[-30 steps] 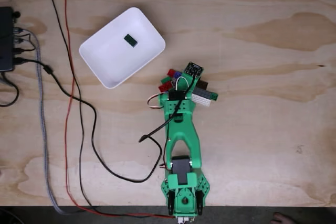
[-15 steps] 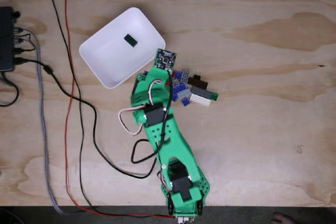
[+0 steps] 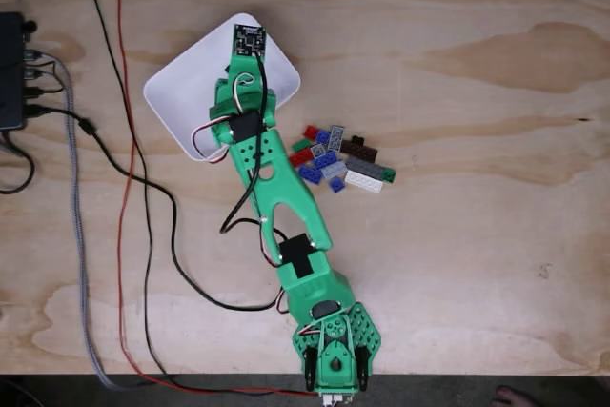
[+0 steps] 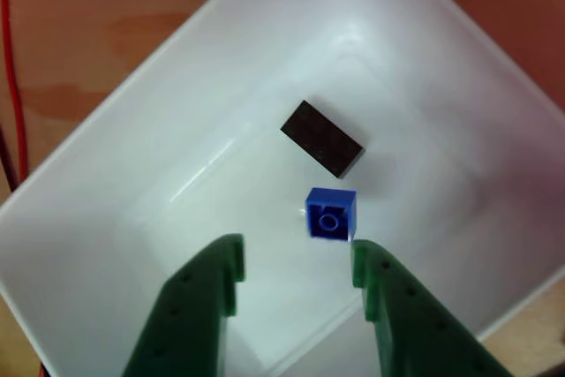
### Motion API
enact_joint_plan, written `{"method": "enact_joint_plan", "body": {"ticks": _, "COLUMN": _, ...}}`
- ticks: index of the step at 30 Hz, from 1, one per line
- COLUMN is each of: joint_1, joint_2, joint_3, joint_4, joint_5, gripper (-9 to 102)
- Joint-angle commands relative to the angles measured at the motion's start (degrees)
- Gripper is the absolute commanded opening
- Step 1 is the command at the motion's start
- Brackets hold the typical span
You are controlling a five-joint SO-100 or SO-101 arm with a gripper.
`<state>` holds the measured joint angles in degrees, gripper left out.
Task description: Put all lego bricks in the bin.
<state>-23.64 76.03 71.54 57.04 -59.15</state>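
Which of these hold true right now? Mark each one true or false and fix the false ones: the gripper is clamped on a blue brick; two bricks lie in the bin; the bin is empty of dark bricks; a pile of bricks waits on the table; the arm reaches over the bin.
1. The gripper is clamped on a blue brick. False: its jaws stand open, and the blue brick lies loose on the bin floor.
2. Two bricks lie in the bin. True.
3. The bin holds no dark brick. False: a dark brick lies beside the blue one.
4. A pile of bricks waits on the table. True.
5. The arm reaches over the bin. True.
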Motion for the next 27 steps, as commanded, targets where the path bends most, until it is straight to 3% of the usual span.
{"method": "enact_joint_plan", "body": {"ticks": 1, "joint_1": 2.2, "joint_2": 6.1, "joint_3": -4.5, "joint_4": -0.4, "joint_5": 1.1, "gripper": 27}}
{"method": "enact_joint_plan", "body": {"ticks": 6, "joint_1": 4.2, "joint_2": 26.4, "joint_3": -2.5, "joint_4": 17.6, "joint_5": 8.2, "gripper": 28}}
{"method": "enact_joint_plan", "body": {"ticks": 8, "joint_1": 4.4, "joint_2": 36.4, "joint_3": 3.1, "joint_4": 29.4, "joint_5": 8.2, "gripper": 25}}
{"method": "enact_joint_plan", "body": {"ticks": 10, "joint_1": 4.3, "joint_2": 43.2, "joint_3": 13.5, "joint_4": 35.9, "joint_5": 8.6, "gripper": 23}}
{"method": "enact_joint_plan", "body": {"ticks": 12, "joint_1": 4.3, "joint_2": 45.4, "joint_3": 26.7, "joint_4": 33.4, "joint_5": 9.9, "gripper": 22}}
{"method": "enact_joint_plan", "body": {"ticks": 17, "joint_1": 6.9, "joint_2": 36.0, "joint_3": 47.3, "joint_4": 17.8, "joint_5": 8.6, "gripper": 23}}
{"method": "enact_joint_plan", "body": {"ticks": 21, "joint_1": 9.9, "joint_2": 27.2, "joint_3": 49.2, "joint_4": 8.3, "joint_5": 7.0, "gripper": 23}}
{"method": "enact_joint_plan", "body": {"ticks": 27, "joint_1": 13.4, "joint_2": 18.5, "joint_3": 47.7, "joint_4": 2.5, "joint_5": 4.9, "gripper": 24}}
